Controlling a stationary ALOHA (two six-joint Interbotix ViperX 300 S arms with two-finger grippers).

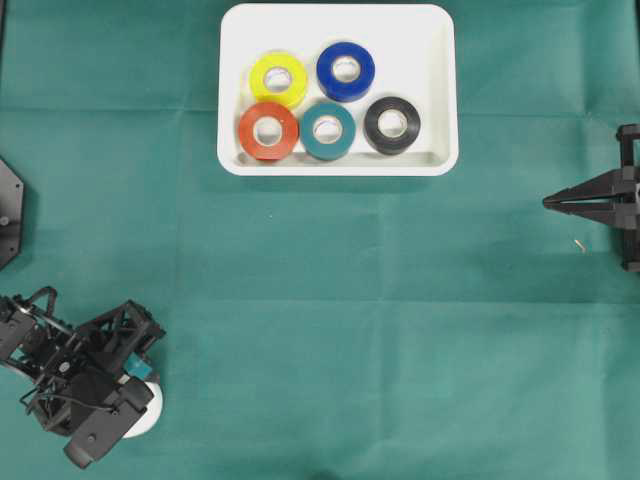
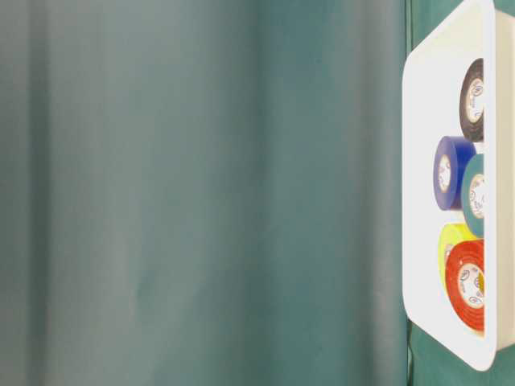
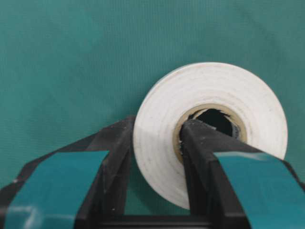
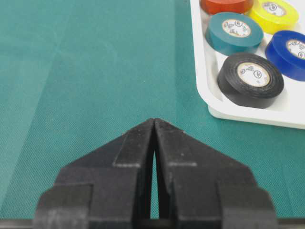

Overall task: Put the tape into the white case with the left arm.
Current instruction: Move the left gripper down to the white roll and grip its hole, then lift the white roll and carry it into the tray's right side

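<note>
A white roll of tape [image 3: 209, 124] lies on the green cloth at the near left, half hidden under my left arm in the overhead view, where the tape [image 1: 148, 410] shows as a white edge. My left gripper [image 3: 157, 126] is shut on the tape's wall: one finger sits in the core hole, the other against the outer side. The white case [image 1: 338, 165] stands at the far middle of the table, well away from that grip. My right gripper [image 4: 155, 121] rests shut and empty at the right edge, its tips together.
Inside the case lie several rolls: yellow [image 1: 277, 77], blue [image 1: 345, 70], red [image 1: 268, 130], teal [image 1: 327, 130] and black [image 1: 392, 124]. A black fixture [image 1: 8, 210] sits at the left edge. Green cloth [image 1: 350, 320] covers the table between the arms and the case.
</note>
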